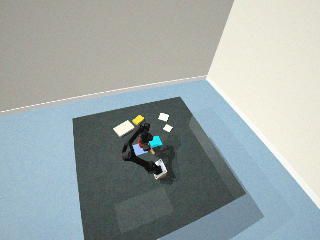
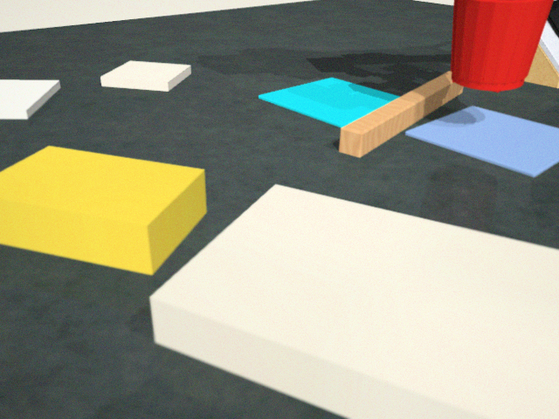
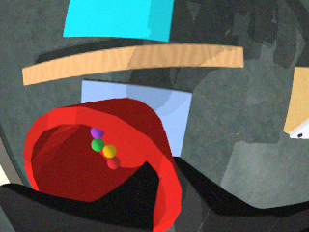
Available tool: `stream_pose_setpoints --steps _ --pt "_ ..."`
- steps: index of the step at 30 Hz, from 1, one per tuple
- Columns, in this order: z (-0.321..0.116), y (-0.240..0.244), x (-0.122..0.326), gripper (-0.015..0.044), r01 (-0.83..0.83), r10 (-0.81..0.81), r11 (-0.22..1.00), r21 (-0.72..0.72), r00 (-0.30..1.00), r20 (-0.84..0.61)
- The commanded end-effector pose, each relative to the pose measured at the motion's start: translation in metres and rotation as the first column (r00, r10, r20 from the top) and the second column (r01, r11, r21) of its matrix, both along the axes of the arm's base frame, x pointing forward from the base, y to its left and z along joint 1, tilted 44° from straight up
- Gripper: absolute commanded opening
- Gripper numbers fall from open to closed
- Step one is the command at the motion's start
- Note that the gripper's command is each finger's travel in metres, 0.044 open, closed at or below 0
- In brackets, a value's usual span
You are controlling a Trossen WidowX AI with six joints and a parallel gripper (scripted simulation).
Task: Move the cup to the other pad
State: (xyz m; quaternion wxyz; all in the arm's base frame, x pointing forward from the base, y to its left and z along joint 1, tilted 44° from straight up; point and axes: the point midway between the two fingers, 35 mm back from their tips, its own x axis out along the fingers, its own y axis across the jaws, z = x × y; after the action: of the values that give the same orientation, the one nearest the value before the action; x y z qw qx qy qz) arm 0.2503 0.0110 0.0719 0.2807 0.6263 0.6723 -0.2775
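A: What does the end effector (image 3: pixel 138 203) have hold of?

B: Its fingers are nearly closed, pinching the wall of the red cup (image 2: pixel 494 43) at the rim. One finger sits inside and one outside, so the mouth is left unblocked.

A: And where is the cup relative to it?

B: Directly below and in front of it, hanging in the air, its base off the tabletop (image 2: pixel 252 148). The marbles (image 3: pixel 104 149) lie clustered in the bottom (four can be counted, perhaps more hidden), so the cup looks about upright.

A: Why carry it that high?

B: Probably to pass over the wooden bar (image 2: pixel 396 114) lying ahead of the end effector, between the pale blue pad (image 2: pixel 492 137) beneath the cup and the cyan pad (image 2: pixel 327 99) beyond.
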Motion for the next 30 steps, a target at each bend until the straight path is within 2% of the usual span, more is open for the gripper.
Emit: stream_pose_setpoints --steps 1,30 --pt "-0.005 -0.007 0.003 0.0000 -0.005 0.006 1.000 -0.005 1.000 0.010" --pt "-0.047 -0.053 0.018 0.0000 -0.007 0.007 1.000 -0.008 1.000 0.012"
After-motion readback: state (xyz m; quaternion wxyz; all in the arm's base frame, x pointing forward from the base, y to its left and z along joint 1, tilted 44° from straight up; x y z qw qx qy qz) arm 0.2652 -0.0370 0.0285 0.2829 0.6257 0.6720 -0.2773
